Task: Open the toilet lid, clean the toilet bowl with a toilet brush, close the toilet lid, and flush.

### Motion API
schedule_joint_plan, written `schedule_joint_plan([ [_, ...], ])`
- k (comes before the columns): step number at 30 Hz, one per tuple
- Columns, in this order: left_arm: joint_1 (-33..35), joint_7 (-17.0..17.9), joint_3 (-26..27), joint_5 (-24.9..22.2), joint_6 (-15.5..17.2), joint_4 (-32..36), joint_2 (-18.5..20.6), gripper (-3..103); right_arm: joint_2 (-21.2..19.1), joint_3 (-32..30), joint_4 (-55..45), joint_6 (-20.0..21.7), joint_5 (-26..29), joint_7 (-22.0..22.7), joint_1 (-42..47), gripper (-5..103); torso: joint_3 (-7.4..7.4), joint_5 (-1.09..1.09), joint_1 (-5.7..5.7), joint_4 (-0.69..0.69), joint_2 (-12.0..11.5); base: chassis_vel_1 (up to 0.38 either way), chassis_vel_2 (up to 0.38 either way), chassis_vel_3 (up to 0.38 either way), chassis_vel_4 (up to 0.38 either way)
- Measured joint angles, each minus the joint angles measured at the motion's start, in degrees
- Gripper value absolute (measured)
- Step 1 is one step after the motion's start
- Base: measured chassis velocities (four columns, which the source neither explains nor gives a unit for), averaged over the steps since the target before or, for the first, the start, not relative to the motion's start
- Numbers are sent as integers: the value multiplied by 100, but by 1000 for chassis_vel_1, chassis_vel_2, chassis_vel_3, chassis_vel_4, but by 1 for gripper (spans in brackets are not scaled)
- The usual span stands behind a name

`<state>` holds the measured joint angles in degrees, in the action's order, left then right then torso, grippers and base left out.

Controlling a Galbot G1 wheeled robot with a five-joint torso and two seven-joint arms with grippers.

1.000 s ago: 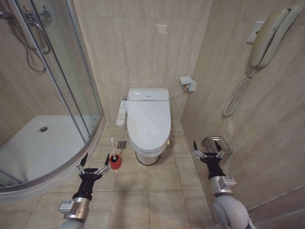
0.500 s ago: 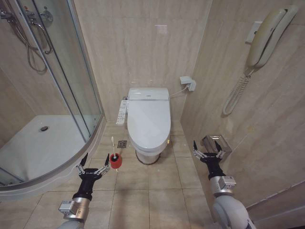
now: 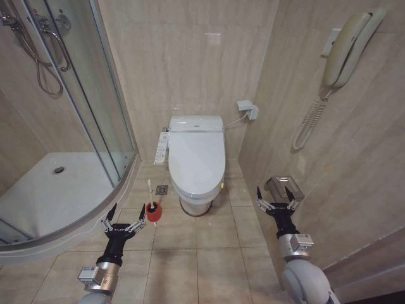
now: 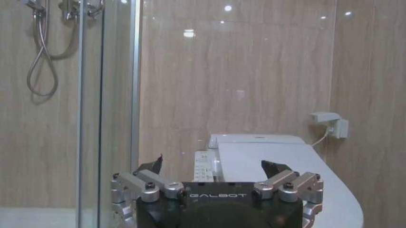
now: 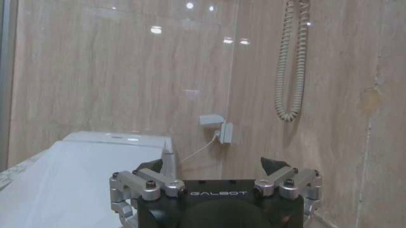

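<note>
Only the camera has shifted a little; both arms stay put. Head view: the toilet lid [image 3: 197, 163] is down, long way pointing from the robot to the wall. The left gripper [image 3: 124, 220] and right gripper [image 3: 276, 198] hang wide open. The toilet brush [image 3: 151, 202] stands upright by the left one. Left wrist view: the lid lies ahead; best to lift its near edge slowly.

Glossy plastic toilet lid [image 3: 197, 163], polished stone-look wall tiles [image 3: 183, 57]

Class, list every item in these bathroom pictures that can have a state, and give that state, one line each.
toilet lid: closed, down over the bowl.
toilet brush: upright in its red holder on the floor, untouched.
left gripper: open, empty, near the brush.
right gripper: open, empty.
wall phone: handset hung up.
</note>
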<state>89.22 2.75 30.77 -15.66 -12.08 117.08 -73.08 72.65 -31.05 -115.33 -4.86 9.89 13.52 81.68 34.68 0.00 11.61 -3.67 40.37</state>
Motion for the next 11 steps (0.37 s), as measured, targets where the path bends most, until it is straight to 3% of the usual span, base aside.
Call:
schedule_joint_plan([
  [11, -2, 0, 0, 0, 0, 0, 0, 100, 0, 0, 0, 0, 0, 0, 0, 100, 1, -1, 2, 0, -1, 0, 0, 0, 0],
])
